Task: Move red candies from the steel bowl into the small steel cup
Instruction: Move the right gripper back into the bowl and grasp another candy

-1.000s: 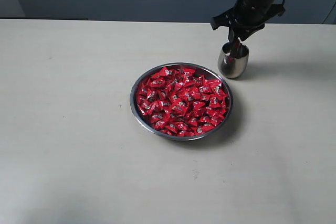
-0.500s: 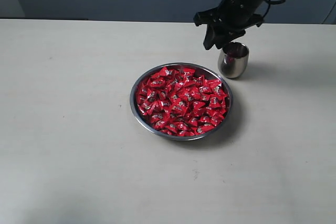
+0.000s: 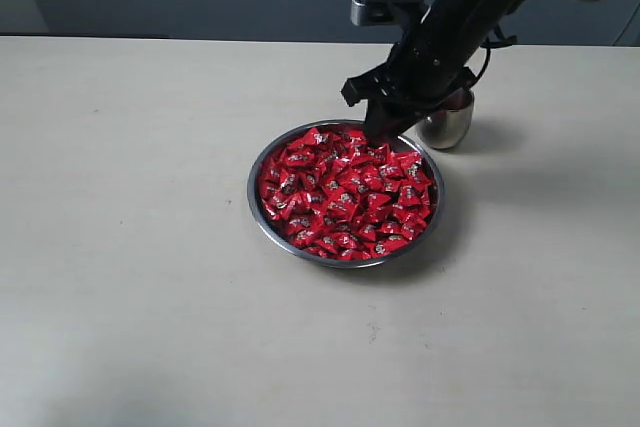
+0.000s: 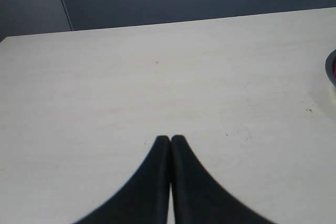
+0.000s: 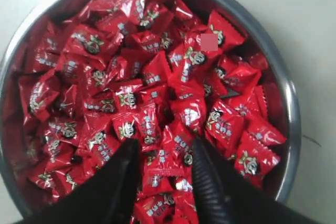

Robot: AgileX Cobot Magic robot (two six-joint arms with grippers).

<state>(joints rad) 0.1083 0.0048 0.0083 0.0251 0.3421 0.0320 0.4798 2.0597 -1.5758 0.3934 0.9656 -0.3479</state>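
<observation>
The steel bowl (image 3: 262,215) sits mid-table, heaped with red candies (image 3: 340,192). Behind it on the right stands the small steel cup (image 3: 450,125), partly hidden by the right arm. My right gripper (image 3: 378,132) hangs open over the bowl's far edge. In the right wrist view its fingers (image 5: 210,174) straddle candies (image 5: 163,153) well above the pile, inside the bowl's rim (image 5: 290,129); my right gripper (image 5: 164,148) holds nothing. My left gripper (image 4: 170,139) is shut and empty over bare table, out of the exterior view.
The pale tabletop (image 3: 130,247) spreads wide around the bowl on the left and front. A dark wall runs behind the table's far edge (image 3: 200,39). A sliver of the bowl's rim (image 4: 331,69) shows at the edge of the left wrist view.
My right gripper has left the cup and swung left and down, from above the cup's mouth to over the bowl's far edge. The left gripper's earlier position is not shown.
</observation>
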